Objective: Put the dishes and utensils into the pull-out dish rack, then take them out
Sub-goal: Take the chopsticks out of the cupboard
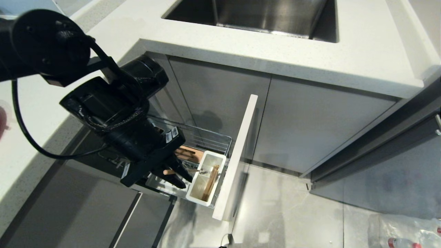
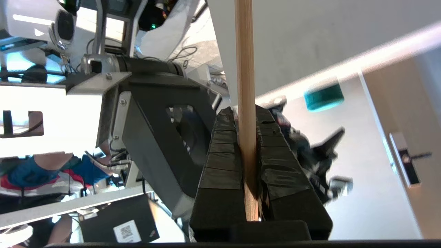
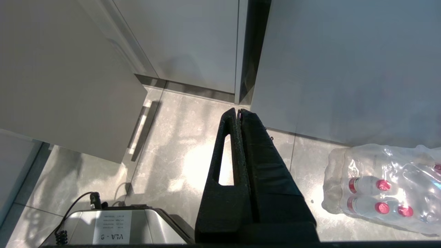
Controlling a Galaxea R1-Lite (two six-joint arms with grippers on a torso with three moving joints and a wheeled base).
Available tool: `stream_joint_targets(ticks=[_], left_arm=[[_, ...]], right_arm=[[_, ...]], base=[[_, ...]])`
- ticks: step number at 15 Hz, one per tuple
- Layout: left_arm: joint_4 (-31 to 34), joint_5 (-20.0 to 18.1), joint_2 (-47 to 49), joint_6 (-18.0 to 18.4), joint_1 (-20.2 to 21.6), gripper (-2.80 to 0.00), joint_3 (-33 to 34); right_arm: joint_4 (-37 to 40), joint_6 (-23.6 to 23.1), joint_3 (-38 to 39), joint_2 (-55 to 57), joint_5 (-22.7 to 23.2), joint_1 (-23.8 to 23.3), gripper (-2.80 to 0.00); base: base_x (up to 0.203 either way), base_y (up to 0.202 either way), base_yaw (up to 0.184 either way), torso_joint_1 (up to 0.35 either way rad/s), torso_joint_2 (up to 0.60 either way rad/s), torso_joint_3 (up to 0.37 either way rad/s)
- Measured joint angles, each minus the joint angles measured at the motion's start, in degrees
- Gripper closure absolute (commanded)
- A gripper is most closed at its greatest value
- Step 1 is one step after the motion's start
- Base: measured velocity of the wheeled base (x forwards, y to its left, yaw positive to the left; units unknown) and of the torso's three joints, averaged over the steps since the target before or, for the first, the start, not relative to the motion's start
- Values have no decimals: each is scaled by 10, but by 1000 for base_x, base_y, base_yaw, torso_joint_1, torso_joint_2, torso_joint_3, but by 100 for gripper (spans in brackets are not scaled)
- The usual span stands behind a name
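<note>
The pull-out dish rack stands drawn out of the cabinet, its pale front panel on the right. My left gripper hangs over the rack beside the white caddy, shut on a light wooden chopstick. In the left wrist view the chopstick runs straight out between the black fingers of that gripper. Another chopstick leans inside the caddy, with a grey metal spoon handle next to it. The dishes are out of view. My right gripper is parked, shut and empty, held about level.
A brown wooden insert lies in the rack behind the caddy. Above are the white countertop and a steel sink. A pack of water bottles lies on the tiled floor to the right. The robot's base is below.
</note>
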Motion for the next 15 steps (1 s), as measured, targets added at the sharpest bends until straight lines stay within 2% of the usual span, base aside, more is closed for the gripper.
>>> stream_joint_targets(ticks=[3, 7, 9, 12, 15], left_arm=[[2, 8, -34, -1, -18, 0, -9], [-6, 62, -101, 1, -58, 0, -12], [-22, 106, -138, 2, -88, 0, -10], [-57, 228, -208, 10, -130, 0, -11], [-79, 383, -257, 38, -138, 0, -18]], right_arm=[[0, 0, 0, 0, 0, 0, 0], [0, 0, 0, 0, 0, 0, 0], [0, 0, 0, 0, 0, 0, 0], [0, 0, 0, 0, 0, 0, 0], [0, 0, 0, 0, 0, 0, 0]], base=[[0, 0, 0, 0, 0, 0], [0, 0, 0, 0, 0, 0], [0, 0, 0, 0, 0, 0], [0, 0, 0, 0, 0, 0], [0, 0, 0, 0, 0, 0]])
